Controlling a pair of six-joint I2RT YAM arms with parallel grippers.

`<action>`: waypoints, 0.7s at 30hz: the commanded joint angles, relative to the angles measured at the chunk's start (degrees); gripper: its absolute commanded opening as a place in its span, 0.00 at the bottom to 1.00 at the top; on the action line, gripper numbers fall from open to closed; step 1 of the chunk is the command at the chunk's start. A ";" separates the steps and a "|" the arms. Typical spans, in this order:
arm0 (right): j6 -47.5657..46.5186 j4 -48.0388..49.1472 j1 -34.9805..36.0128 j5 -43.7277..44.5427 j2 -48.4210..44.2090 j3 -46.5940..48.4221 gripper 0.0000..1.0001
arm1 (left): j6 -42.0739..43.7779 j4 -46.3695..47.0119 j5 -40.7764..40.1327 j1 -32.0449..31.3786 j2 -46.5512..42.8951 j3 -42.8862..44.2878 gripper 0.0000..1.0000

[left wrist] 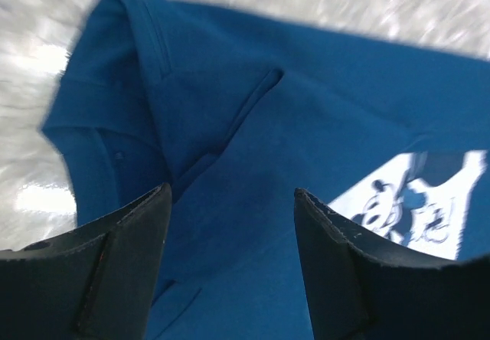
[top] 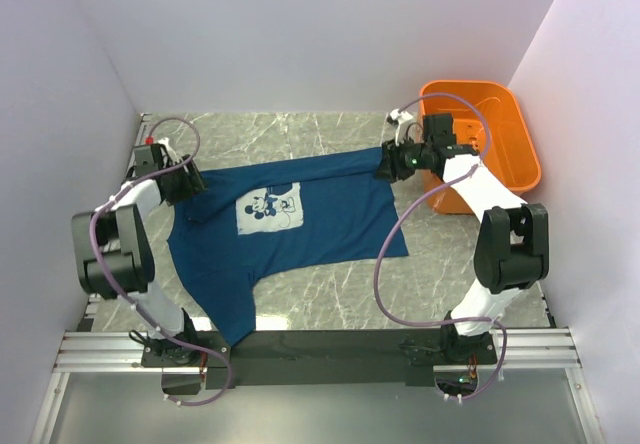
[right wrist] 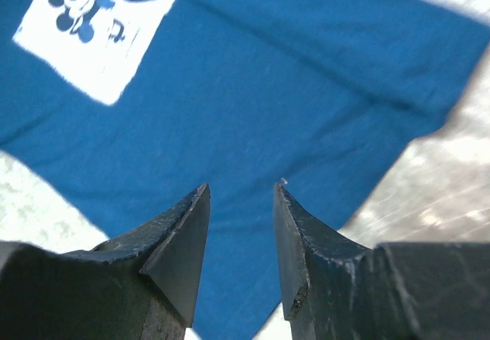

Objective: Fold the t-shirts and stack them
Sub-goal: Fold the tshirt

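One dark blue t-shirt [top: 300, 229] lies partly folded on the marble table, with its pale mouse print [top: 268, 209] facing up. My left gripper [top: 192, 186] hovers over the shirt's left end, by the sleeve. In the left wrist view the left gripper [left wrist: 231, 194] is open with nothing between the jaws, above creased blue cloth [left wrist: 253, 125], with the print [left wrist: 417, 202] to its right. My right gripper [top: 386, 167] is over the shirt's far right corner. In the right wrist view the right gripper [right wrist: 242, 187] is open and empty above the shirt [right wrist: 268, 87], with the print [right wrist: 92, 26] at upper left.
An orange plastic basket [top: 500, 114] stands at the back right, just behind the right arm. White walls close in the table on the left, back and right. A metal rail [top: 320, 349] runs along the near edge. Bare marble [top: 330, 294] shows in front of the shirt.
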 commanded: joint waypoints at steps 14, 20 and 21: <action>1.65 2.25 -0.50 -1.90 -4.86 -5.70 0.47 | 7.92 -7.53 3.65 -2.49 12.87 14.22 0.65; 1.65 2.16 -0.41 -1.90 -4.68 -5.52 0.46 | 8.36 -8.85 2.68 -3.37 14.37 14.84 0.61; 1.65 2.16 -0.50 -1.81 -4.59 -5.52 0.46 | 8.27 -9.02 1.73 -3.46 14.46 14.93 0.60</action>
